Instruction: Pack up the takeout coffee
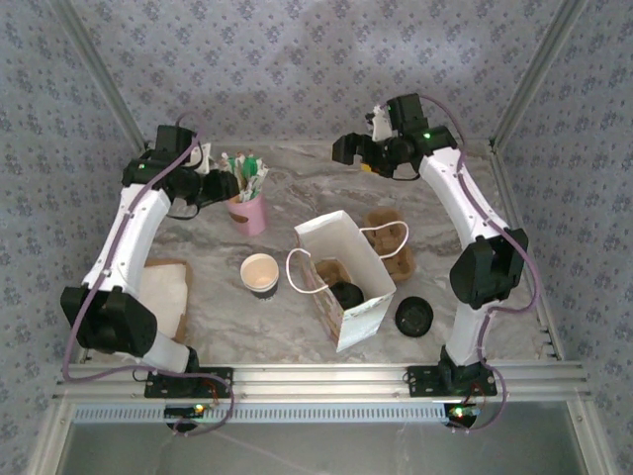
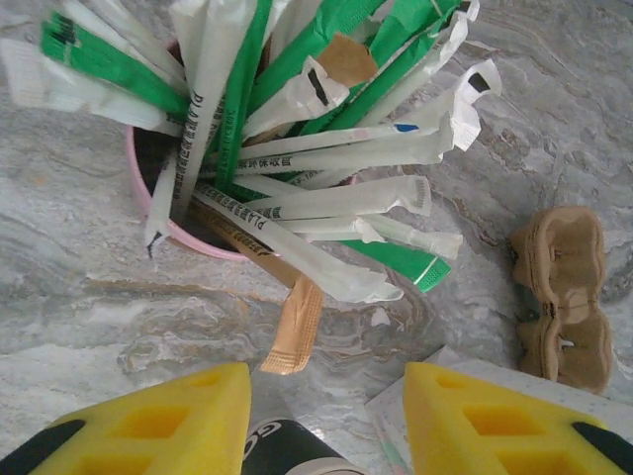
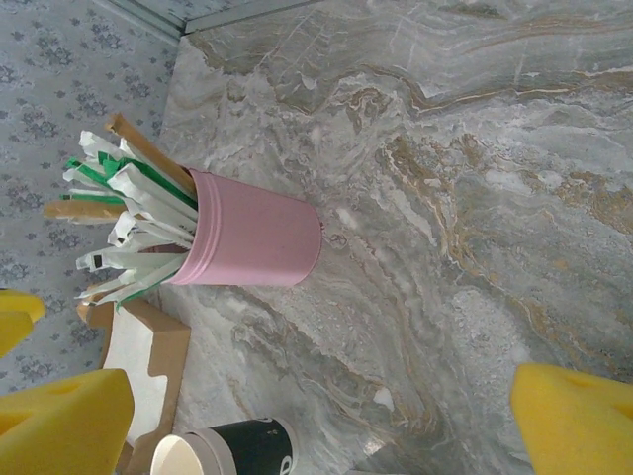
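The cup (image 1: 260, 274) stands upright on the table (image 1: 223, 322), open at the top and white inside. It is left of the bag (image 1: 364, 315) and a little apart from it. In the right wrist view the cup (image 3: 223, 450) has a dark side. The lid (image 1: 413, 315) is not on the cup. It lies flat on the table on the right side of the bag, near the right arm. The white bag stands open. There is something brown and something dark inside it, but I cannot tell what they are. A brown carrier (image 1: 389, 240) lies just behind the bag. The pink cup (image 1: 248, 214) stands farther back than the cup and is full of straws (image 2: 297, 148). The left gripper (image 1: 210, 183) hangs just over the straws. Its yellow fingers (image 2: 168, 421) are apart, with nothing between them. The right gripper (image 1: 358, 148) is up in the air at the back of the table, well away from the cup. Its fingers (image 3: 69, 421) are spread wide and hold nothing.
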`<state>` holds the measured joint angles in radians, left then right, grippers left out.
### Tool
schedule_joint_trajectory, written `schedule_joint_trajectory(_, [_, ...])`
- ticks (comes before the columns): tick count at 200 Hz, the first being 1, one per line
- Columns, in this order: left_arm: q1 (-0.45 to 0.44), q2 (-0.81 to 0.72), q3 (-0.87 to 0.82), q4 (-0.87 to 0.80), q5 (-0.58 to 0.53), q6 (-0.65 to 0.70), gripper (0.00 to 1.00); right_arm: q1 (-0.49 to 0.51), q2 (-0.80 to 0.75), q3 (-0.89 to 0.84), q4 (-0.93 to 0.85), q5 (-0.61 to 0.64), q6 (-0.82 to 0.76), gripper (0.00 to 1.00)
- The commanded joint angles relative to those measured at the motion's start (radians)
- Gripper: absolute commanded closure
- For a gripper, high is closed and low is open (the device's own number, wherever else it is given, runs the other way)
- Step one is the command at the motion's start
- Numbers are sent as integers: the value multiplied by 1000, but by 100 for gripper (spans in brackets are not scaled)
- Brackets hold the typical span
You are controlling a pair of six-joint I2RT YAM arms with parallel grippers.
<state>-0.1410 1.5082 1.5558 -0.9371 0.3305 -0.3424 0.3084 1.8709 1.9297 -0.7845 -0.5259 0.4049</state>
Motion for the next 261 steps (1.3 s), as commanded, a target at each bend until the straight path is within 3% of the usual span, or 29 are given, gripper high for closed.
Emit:
schedule_joint_trajectory(1, [9,24,-12,29,47,-19,54,-16,-8,-3,16,-41,-20,0])
schedule_joint_trajectory(91, [41,69,-40,65,134,-47,52,-29,-18,-41,39,-65,-14,0])
schedule_joint_trajectory(261, [42,77,-45,60,137,-36,83,-35,-22,-64,53,-85,-5,0])
